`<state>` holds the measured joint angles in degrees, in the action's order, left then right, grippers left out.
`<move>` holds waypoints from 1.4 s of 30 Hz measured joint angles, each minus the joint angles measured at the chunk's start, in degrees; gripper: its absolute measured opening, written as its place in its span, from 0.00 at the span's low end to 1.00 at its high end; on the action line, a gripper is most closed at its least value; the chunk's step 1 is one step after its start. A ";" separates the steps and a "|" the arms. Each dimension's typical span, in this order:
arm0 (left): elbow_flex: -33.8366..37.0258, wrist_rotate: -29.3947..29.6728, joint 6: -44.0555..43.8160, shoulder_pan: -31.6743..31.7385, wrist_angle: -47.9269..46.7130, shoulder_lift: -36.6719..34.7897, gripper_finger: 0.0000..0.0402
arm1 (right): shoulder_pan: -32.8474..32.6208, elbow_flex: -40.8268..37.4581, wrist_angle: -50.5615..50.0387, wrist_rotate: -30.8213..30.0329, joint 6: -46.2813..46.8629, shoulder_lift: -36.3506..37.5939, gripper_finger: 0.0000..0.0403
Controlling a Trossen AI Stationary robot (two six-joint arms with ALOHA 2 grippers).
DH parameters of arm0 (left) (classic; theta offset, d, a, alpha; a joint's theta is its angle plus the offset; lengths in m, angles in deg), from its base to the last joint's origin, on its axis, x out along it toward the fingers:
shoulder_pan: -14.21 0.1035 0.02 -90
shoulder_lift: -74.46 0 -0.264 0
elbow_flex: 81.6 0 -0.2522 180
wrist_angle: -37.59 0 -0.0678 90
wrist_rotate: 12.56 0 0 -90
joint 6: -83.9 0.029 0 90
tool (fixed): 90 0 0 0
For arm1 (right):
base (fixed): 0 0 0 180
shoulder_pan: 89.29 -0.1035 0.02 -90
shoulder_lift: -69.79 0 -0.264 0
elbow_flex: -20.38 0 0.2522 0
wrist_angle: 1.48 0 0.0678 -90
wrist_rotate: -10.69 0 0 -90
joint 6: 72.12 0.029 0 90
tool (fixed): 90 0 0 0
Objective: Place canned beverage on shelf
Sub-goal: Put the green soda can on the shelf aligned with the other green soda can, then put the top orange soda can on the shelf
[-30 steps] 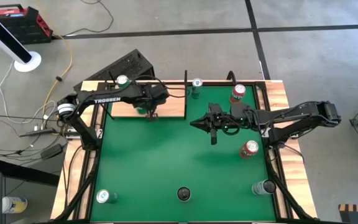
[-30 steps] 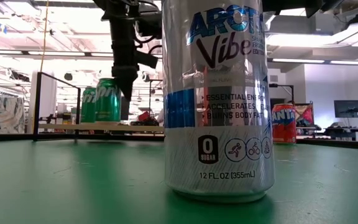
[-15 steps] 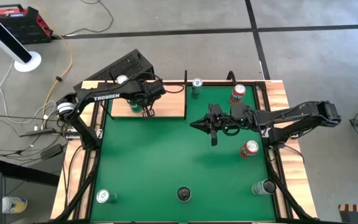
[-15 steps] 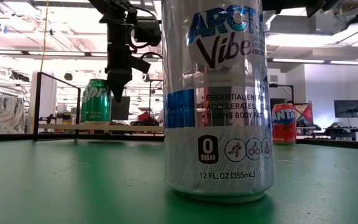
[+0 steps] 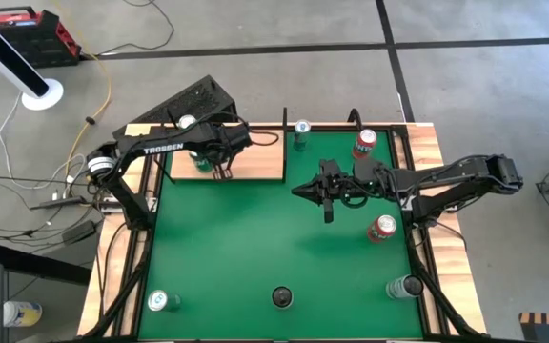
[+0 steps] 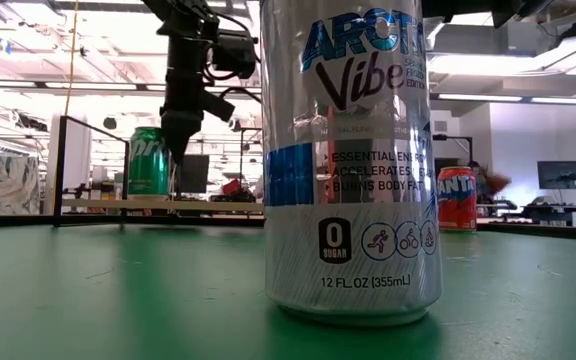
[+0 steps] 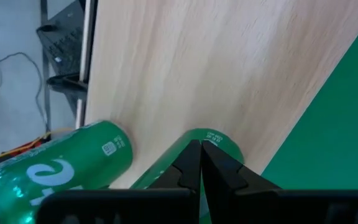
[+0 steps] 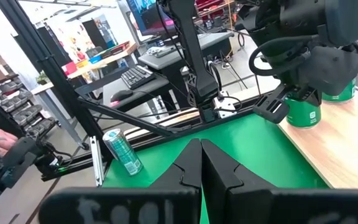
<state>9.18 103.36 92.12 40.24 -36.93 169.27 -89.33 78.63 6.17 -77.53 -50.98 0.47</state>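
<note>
A robotics lab: a concrete floor with loose cables, and desks holding a keyboard and monitors under ceiling strip lights.

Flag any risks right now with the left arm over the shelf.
Left pincer is shut and hangs just beside a green can standing on the shelf; a sideways swing could tip it. A second green can stands close behind, so one falling may topple both. Right pincer waits shut over the mat.
</note>
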 joint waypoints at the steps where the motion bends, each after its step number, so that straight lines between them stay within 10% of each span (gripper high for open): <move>1: 0.00 0.48 0.06 -0.01 -0.29 -0.03 0.00 | 0.00 0.00 0.02 0.00 0.00 0.00 0.06; 42: 10.84 -0.46 4.75 1.98 5.99 -9.45 0.00 | 0.48 0.00 0.16 -0.24 1.42 0.00 0.06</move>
<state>20.02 102.90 96.87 42.22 -30.94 159.83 -88.85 78.63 6.32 -77.77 -49.55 0.47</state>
